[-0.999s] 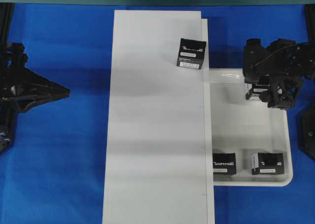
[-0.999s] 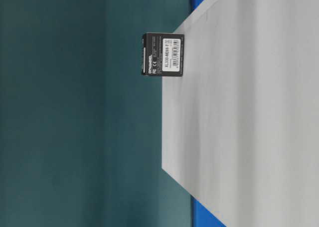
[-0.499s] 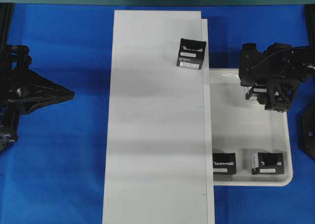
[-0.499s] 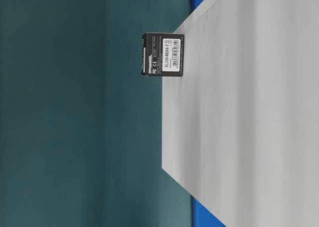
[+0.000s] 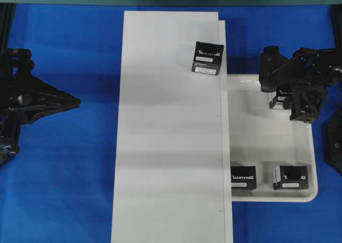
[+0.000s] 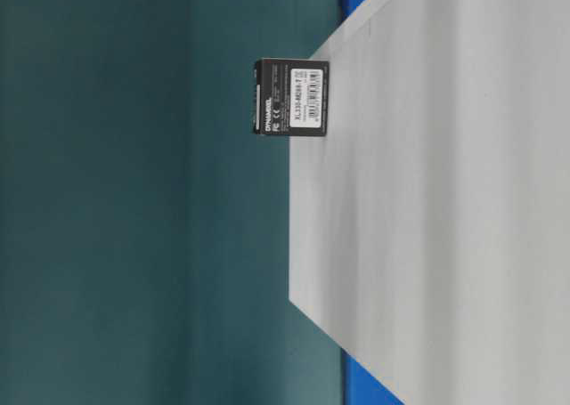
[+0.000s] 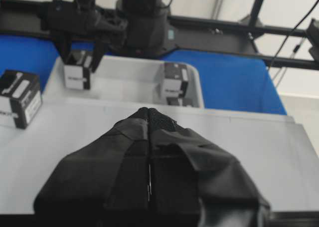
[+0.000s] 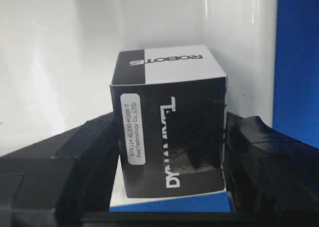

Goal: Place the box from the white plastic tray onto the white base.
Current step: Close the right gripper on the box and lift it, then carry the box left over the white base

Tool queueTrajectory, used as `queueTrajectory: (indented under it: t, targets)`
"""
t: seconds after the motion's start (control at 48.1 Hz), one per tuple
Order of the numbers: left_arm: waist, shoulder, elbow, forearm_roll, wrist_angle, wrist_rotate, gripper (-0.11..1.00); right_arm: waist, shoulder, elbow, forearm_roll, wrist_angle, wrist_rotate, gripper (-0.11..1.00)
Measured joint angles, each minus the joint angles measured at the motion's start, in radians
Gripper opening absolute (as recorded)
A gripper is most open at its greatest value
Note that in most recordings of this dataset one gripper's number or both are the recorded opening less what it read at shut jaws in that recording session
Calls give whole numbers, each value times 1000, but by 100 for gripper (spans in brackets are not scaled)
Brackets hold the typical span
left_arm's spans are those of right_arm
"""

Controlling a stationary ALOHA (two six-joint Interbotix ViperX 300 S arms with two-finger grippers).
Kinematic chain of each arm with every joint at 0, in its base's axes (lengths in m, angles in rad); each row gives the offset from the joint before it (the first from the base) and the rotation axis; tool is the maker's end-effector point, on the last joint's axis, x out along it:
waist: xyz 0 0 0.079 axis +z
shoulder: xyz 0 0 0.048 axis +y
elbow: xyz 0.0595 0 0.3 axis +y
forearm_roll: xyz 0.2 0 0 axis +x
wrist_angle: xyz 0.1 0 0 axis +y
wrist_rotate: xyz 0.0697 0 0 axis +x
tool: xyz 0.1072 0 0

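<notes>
At far left of the overhead frame I log the left gripper [image 5: 72, 100], level over the blue cloth [image 5: 64, 163], its fingers pressed together with nothing between them, well apart from the white base [image 5: 165, 147]. That board runs top to bottom through the middle; one placed box [image 5: 208, 57] sits near its upper right edge, and the rest of its surface is bare. Right of it, touching or overlapping its edge, lies the white plastic tray [image 5: 267, 141], with two spare boxes [image 5: 243, 177] along its lower rim and open floor between. At upper right the right gripper [image 5: 288, 100] points down into the tray's far corner; in the wrist view its fingers [image 8: 87, 159] bracket the box [image 8: 169, 137], closed against both sides, just beside the tray wall.
</notes>
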Motion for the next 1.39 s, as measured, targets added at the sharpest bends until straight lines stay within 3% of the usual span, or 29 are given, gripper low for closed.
queueTrajectory:
  t: [0.291,0.583,0.936,1.394]
  targets:
    - [6,0,-2,2,0,0,-7,5,-87,-166,14,268,107,60]
    - [8,0,-3,0,0,0,-7,49,-144,-331,15,462,149,60]
    - [11,0,-6,0,0,0,-7,153,-97,-456,17,497,218,60]
    - [12,0,-6,2,0,0,-7,232,67,-615,18,499,224,60]
